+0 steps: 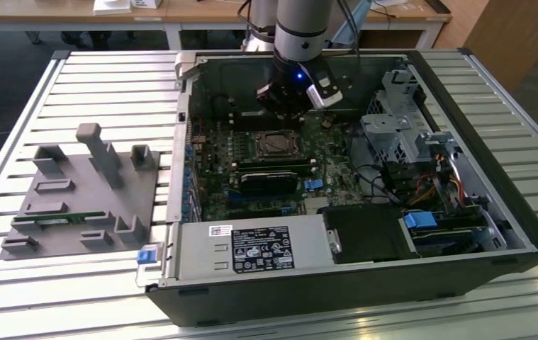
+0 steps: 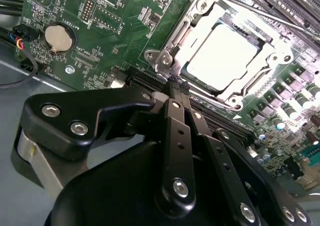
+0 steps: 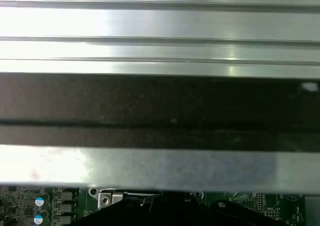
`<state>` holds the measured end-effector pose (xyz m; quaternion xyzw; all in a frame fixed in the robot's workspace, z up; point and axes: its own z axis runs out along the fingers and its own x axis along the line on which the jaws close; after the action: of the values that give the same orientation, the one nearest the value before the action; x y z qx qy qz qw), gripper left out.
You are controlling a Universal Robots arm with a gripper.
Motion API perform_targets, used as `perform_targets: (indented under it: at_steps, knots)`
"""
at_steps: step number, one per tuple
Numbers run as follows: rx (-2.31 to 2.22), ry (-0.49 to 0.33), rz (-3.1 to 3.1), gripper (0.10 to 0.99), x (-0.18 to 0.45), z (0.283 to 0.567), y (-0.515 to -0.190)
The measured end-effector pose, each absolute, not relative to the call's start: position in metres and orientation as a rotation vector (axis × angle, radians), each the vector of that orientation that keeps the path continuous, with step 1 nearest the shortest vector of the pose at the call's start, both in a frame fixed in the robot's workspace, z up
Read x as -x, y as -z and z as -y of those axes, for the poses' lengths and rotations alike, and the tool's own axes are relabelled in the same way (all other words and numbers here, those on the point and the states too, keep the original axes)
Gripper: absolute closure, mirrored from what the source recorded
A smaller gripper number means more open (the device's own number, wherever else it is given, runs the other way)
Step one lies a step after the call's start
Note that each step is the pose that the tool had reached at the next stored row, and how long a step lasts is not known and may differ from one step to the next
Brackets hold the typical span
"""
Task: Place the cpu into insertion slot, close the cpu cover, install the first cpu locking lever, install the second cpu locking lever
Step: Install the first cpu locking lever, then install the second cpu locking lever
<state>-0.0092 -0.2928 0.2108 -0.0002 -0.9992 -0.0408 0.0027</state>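
Gripper (image 1: 293, 99) hangs inside the open computer case (image 1: 495, 212), just above the green motherboard (image 1: 339, 170) and close beside the insertion slot (image 1: 276, 144). In the second wrist view the black fingers (image 2: 176, 105) are pressed together at their tips, nothing between them, tips poised near the socket's corner. The cpu (image 2: 224, 55) sits in the slot, its pale metal top glaring under the light, and the cpu cover (image 2: 200, 23) lies down flat around it, framing the chip through its window. A coin battery (image 2: 56, 37) shines on the board off to one side. Out on the slatted table (image 1: 108, 78), a grey fixture block (image 1: 79, 198) stands at the exterior view's left.
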Motion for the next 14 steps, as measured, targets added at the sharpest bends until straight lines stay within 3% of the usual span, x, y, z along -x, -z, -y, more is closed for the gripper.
perform_targets:
  at_steps: [14]
  knots:
    - [0.001,0.128,3.133,0.98,0.009,0.2957,-0.2108]
